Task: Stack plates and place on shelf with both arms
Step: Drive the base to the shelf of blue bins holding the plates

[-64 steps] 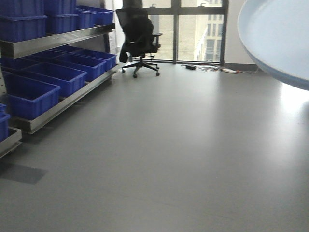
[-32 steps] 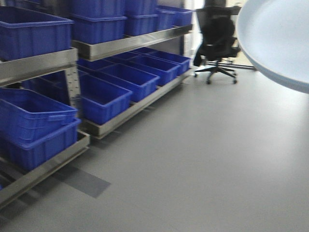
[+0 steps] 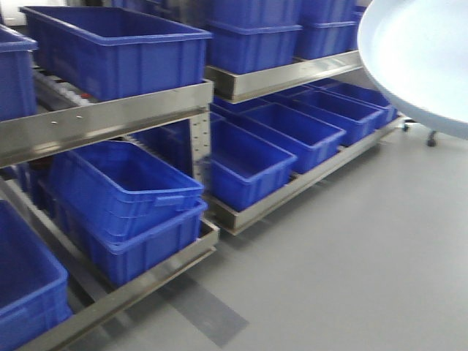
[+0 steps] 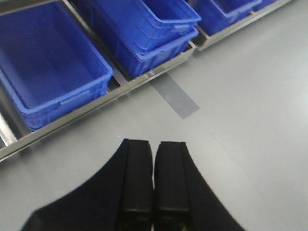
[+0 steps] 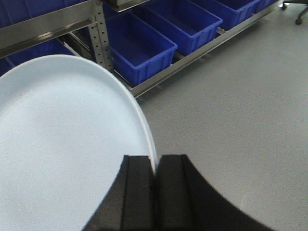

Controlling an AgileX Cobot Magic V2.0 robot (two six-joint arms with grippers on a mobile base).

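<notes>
Item one: plate, pale bluish-white, glossy, shallow, with a low rim. It is carried in the air off the front of the steel shelf rack, out over the floor, and is not yet on any tier. I make out one face and cannot tell whether a second plate lies stacked with it. Item two: right end effector, jaws clamped on the plate's rim on the side away from the rack. Item three: left end effector, jaws pressed together with nothing between them, hanging above the floor just in front of the rack's lowest tier, near a grey tape patch. Item four: blue bins, filling the rack's tiers in view. Handling, as I judge it: stiff, brittle ware with a slick glaze. A wide disc held at one rim point will lever hard on the jaws. I would take the opposite rim with the left end effector, gripping the raised lip, not the flat centre.
</notes>
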